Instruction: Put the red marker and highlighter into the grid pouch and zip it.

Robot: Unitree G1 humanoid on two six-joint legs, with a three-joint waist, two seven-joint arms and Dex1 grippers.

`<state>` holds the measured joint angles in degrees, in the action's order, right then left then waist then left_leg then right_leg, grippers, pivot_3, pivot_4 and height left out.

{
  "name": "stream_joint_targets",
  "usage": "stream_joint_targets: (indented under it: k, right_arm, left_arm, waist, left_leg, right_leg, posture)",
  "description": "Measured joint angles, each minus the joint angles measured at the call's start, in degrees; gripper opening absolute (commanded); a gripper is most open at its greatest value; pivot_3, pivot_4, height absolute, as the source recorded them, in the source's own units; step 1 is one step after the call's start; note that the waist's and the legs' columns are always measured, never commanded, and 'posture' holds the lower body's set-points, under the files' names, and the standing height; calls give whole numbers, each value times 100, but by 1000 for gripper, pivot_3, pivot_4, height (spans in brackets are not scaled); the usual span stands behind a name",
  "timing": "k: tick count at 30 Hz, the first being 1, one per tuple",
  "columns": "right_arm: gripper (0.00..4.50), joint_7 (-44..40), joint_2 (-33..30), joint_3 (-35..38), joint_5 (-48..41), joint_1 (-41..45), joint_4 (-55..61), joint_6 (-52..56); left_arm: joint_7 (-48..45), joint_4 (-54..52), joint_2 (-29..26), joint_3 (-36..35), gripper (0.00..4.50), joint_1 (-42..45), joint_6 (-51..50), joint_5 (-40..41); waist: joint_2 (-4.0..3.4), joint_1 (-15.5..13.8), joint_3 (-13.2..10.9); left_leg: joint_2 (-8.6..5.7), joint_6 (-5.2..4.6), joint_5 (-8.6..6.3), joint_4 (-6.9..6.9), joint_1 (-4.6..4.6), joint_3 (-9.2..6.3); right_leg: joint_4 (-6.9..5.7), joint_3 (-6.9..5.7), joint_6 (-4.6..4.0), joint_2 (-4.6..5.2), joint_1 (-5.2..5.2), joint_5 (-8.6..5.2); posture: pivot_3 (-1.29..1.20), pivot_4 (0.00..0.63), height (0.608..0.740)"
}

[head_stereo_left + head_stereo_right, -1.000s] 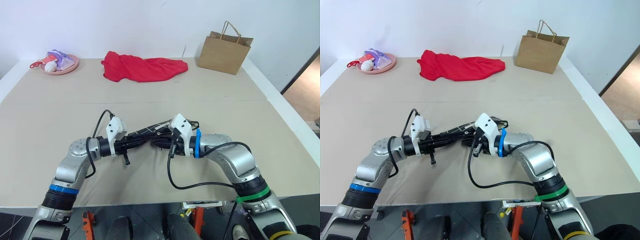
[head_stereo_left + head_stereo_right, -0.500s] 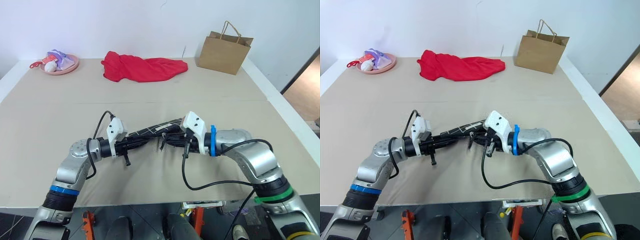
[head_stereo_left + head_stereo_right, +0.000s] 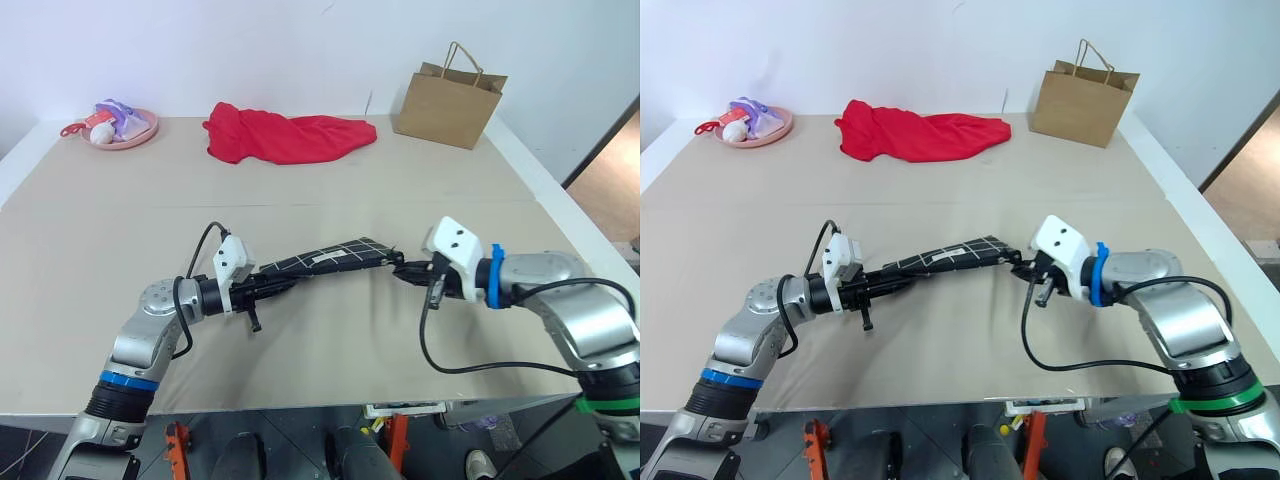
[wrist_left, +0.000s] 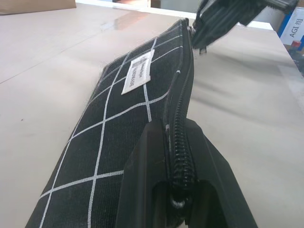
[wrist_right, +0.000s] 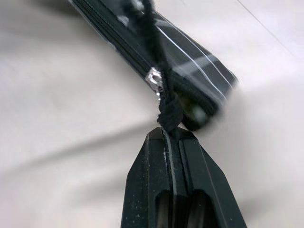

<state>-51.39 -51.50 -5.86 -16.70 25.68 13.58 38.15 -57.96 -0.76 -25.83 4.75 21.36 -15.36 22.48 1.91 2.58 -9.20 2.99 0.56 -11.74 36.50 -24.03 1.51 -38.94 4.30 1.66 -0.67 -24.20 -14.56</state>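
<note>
The grid pouch (image 3: 320, 260), black with white lines and a small white label (image 4: 136, 72), hangs stretched just above the table between my two grippers. My left gripper (image 3: 268, 287) is shut on the pouch's left end, its fingers (image 4: 147, 190) clamped on the zip edge. My right gripper (image 3: 402, 271) is shut on the black zip pull cord (image 5: 164, 102) at the pouch's right end. The zip teeth (image 4: 183, 99) look closed along the top edge except for a short gap at the right end. The red marker and the highlighter are hidden.
A red cloth (image 3: 285, 135) lies at the back centre of the tan table (image 3: 300, 350). A brown paper bag (image 3: 448, 98) stands at the back right. A pink plate (image 3: 122, 125) with small items sits at the back left.
My right gripper has travelled to the right along the pouch's top edge, pulling the zip cord to the pouch's right end. The left gripper has held still.
</note>
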Motion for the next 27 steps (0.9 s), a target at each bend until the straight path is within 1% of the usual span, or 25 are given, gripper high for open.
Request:
stream_joint_targets:
  k: [13, 19, 26, 27]
  right_arm:
    - [54, -14, 53, 58, 78, -68, -494, -421]
    - [54, -148, 466, 536, -669, -368, -352, -124]
    - [54, -401, 345, 1158, -1157, -746, -228, 2]
    - [525, -394, 348, 1302, -1287, -758, -210, 56]
  left_arm:
    - [-7, 0, -1, 7, 0, 6, -9, 0]
    - [-135, 11, -21, 16, 0, 30, 15, -6]
    - [-355, 310, 15, 93, 0, 193, 333, -79]
    - [-389, 391, 25, 132, 0, 249, 420, -112]
  waist:
    - [0, -3, 0]
    - [0, -6, 0]
    - [0, -14, 0]
    - [0, -14, 0]
  left_leg:
    - [-2, 0, 0, 1, -1, 1]
    - [-2, 0, 0, 2, -2, -1]
    - [-6, 0, 0, 5, -2, -2]
    - [-6, 0, 0, 5, -1, -2]
  right_leg:
    - [0, 2, 2, 2, 0, 0]
    - [0, 0, 2, 2, 2, 0]
    - [0, 0, 5, 4, 5, 1]
    - [0, 0, 4, 4, 5, 2]
  posture:
    - [0, 150, 740]
    - [0, 150, 740]
    - [0, 150, 740]
    - [0, 150, 740]
